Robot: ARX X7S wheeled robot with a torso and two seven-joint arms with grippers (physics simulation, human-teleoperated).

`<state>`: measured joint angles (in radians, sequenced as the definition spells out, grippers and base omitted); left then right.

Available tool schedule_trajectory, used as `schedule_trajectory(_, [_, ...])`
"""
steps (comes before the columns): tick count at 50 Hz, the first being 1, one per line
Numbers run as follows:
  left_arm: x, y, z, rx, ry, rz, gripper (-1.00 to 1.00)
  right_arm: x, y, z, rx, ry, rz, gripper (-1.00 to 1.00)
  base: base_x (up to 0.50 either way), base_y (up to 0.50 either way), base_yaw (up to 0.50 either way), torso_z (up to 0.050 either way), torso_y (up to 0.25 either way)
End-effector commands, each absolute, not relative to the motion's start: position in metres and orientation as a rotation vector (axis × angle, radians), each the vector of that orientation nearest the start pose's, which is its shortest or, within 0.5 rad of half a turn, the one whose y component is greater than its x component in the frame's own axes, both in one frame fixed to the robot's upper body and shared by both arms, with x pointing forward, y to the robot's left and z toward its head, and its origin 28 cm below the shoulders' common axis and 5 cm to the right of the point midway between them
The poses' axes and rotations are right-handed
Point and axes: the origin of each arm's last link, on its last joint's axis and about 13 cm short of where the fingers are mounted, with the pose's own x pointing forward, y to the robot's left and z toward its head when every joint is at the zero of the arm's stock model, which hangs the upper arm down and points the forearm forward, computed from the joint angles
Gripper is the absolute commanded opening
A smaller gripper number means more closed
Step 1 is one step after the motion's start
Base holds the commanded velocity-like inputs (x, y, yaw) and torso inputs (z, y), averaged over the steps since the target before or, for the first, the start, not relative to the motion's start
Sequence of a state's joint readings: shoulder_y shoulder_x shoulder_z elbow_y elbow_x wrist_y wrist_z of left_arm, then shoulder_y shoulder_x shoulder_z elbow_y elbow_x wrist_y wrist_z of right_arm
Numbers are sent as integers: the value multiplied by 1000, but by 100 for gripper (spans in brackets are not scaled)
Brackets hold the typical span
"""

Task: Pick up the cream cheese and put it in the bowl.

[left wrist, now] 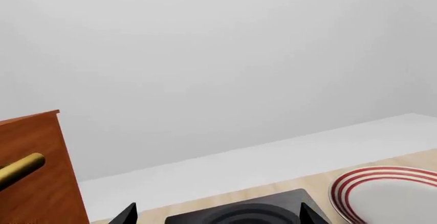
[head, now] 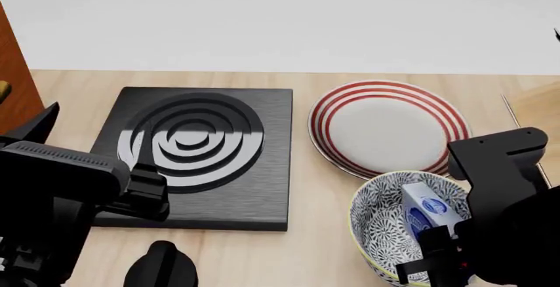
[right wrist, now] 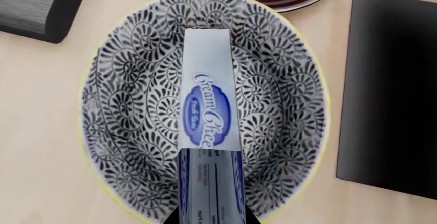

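The cream cheese (right wrist: 208, 106), a pale blue-grey box with a dark blue oval logo, stands tilted inside the bowl (right wrist: 123, 70), one end reaching toward the bowl's far wall. My right gripper (right wrist: 210, 219) is above the bowl, its dark fingertips pressed against both sides of the box's near end. In the head view the box (head: 423, 211) shows in the bowl (head: 376, 208) at the front right, partly hidden by my right arm. My left gripper (left wrist: 217, 216) is open and empty, held above the black stove plate (left wrist: 253, 211).
A red-striped white plate (head: 385, 126) lies just behind the bowl, also in the left wrist view (left wrist: 382, 193). The black stove plate (head: 197, 153) is left of centre. A brown cabinet with a brass handle (left wrist: 34, 173) stands at the far left. A white wall runs behind the table.
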<state>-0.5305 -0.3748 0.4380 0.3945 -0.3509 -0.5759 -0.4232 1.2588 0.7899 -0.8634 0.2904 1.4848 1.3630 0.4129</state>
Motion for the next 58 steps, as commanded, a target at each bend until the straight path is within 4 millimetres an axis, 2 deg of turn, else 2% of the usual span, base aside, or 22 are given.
schedule_trajectory(1, [270, 191, 159, 189, -207, -74, 100, 299, -205, 216, -182, 960, 155, -100, 0, 0, 0, 0, 0])
schedule_trajectory(4, [270, 191, 160, 190, -208, -74, 100, 299, -205, 216, -182, 959, 157, -100, 0, 0, 0, 0, 3])
schedule_trajectory(5, [270, 191, 160, 189, -208, -73, 100, 299, -205, 216, -183, 960, 156, 100, 0, 0, 0, 0, 0])
schedule_trajectory(27, [268, 190, 161, 189, -211, -74, 100, 296, -204, 222, -182, 937, 161, 100, 0, 0, 0, 0, 0])
schedule_trajectory(58, [264, 191, 164, 183, -223, -78, 100, 270, -201, 247, -205, 830, 164, 100, 0, 0, 0, 0, 0])
